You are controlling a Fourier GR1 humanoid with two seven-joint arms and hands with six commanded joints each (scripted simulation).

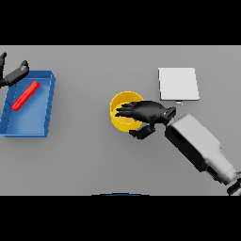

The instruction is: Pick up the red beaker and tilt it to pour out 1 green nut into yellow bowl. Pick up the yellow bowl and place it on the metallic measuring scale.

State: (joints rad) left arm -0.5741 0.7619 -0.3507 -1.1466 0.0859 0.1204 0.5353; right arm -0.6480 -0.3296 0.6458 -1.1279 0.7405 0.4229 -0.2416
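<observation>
The yellow bowl (121, 114) stands at the table's middle. My right hand (149, 112) lies across its right half, fingers stretched out over the inside and thumb (142, 132) bent outside the near right rim; the hand is open. No green nut shows in the part of the bowl I can see. The red beaker (26, 95) lies on its side in the blue tray (33, 128) at the left. My left hand (14, 74) hovers open by the tray's far left corner, apart from the beaker. The metallic scale (178, 84) sits flat, far right of the bowl.
The right forearm (200, 143) slants in from the lower right, passing just in front of the scale. The blue tray's walls enclose the beaker at the table's left edge.
</observation>
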